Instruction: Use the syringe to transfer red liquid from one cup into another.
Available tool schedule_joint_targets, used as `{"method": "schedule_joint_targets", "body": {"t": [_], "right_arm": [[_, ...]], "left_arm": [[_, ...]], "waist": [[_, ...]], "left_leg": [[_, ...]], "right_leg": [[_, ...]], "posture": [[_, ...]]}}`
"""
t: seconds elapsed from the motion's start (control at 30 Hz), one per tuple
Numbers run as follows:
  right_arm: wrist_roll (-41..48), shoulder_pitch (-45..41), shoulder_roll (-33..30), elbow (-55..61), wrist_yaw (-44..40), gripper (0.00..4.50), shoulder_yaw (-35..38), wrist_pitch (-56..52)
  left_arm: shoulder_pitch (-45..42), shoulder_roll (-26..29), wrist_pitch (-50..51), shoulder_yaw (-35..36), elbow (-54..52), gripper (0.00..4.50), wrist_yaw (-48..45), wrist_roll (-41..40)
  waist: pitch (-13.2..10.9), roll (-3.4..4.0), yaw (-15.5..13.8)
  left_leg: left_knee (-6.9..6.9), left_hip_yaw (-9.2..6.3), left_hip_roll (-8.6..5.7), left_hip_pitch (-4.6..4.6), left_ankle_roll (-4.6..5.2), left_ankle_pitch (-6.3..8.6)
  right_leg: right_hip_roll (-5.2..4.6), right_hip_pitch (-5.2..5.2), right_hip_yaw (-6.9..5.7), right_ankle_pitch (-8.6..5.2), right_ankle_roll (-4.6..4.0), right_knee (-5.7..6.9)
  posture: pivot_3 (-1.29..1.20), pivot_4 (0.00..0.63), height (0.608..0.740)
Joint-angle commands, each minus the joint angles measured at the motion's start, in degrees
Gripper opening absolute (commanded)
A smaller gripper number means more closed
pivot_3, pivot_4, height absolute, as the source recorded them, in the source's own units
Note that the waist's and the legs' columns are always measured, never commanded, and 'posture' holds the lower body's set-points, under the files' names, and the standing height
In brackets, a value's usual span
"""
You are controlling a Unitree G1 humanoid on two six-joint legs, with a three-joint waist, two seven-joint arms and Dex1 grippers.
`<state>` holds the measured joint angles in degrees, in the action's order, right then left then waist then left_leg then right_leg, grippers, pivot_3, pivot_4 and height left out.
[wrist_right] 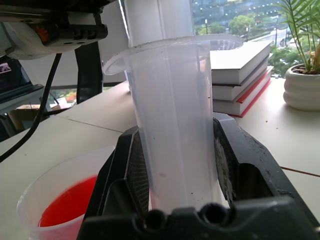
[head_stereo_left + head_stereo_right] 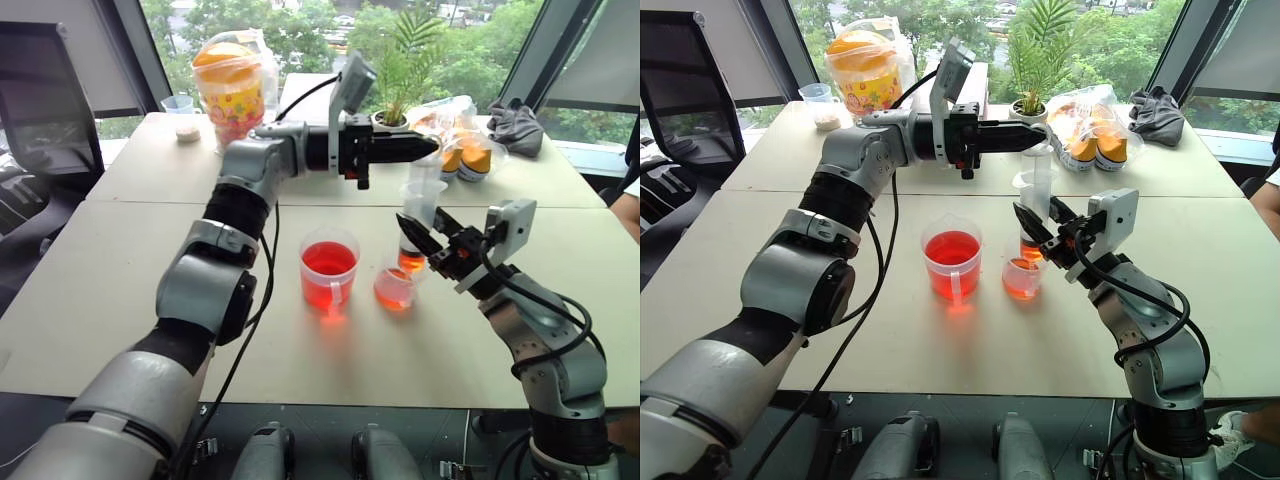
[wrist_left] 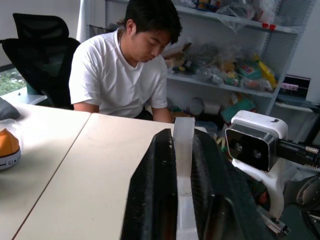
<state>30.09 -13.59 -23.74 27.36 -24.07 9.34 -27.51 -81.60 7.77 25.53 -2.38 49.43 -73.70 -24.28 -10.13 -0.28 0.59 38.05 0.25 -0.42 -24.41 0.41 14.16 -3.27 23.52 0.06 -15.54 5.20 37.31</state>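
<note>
The syringe [image 2: 420, 205] stands upright over the smaller cup [image 2: 394, 290], with orange-red liquid low in its barrel near the tip. My right gripper [image 2: 418, 234] is shut on the barrel [image 1: 175, 125] from the right. My left gripper [image 2: 425, 148] reaches across level from the left and is shut on the plunger [image 3: 183, 150] at the syringe's top. The larger cup [image 2: 329, 272], holding red liquid, stands on the table just left of the smaller cup.
At the table's back are a jar with an orange lid [image 2: 232, 85], a potted plant [image 2: 400, 70], bagged orange-topped items [image 2: 465, 152] and a dark cloth [image 2: 515, 127]. Stacked books [image 1: 240, 65] lie behind. A person in a white shirt [image 3: 125, 75] sits at the right side.
</note>
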Motion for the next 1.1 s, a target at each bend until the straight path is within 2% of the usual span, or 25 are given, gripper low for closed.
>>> {"method": "schedule_joint_targets", "body": {"t": [0.03,0.53,1.1], "right_arm": [[1.0,-1.4,-0.8,3.5,0.2,1.42,0.6,-0.1],[3.5,-7.2,-3.2,5.5,1.7,1.42,3.8,-4.0],[9.1,-8.2,-6.7,9.1,3.3,1.42,8.3,-9.0]], "left_arm": [[-0.8,-0.1,0.4,0.1,-3.3,0.07,-1.9,0.2],[9.5,-1.3,4.9,-4.8,-17.2,0.07,-2.6,1.5],[12.7,-3.7,4.1,-5.7,-16.2,0.07,-1.4,4.2]], "waist": [[0.0,0.00,0.0],[0.0,0.00,0.0],[0.0,0.00,0.0]], "left_leg": [[0.00,0.00,0.00,0.00,0.00,0.00],[0.01,-0.02,0.01,0.01,0.00,0.00],[0.02,-0.02,0.00,0.01,0.00,0.00]], "right_leg": [[0.00,0.00,0.00,0.00,0.00,0.00],[-0.01,-0.01,0.02,0.00,0.00,0.03],[-0.02,-0.02,0.02,0.00,-0.01,0.02]], "posture": [[0.00,0.150,0.740],[0.00,0.150,0.740],[0.00,0.150,0.740]]}}
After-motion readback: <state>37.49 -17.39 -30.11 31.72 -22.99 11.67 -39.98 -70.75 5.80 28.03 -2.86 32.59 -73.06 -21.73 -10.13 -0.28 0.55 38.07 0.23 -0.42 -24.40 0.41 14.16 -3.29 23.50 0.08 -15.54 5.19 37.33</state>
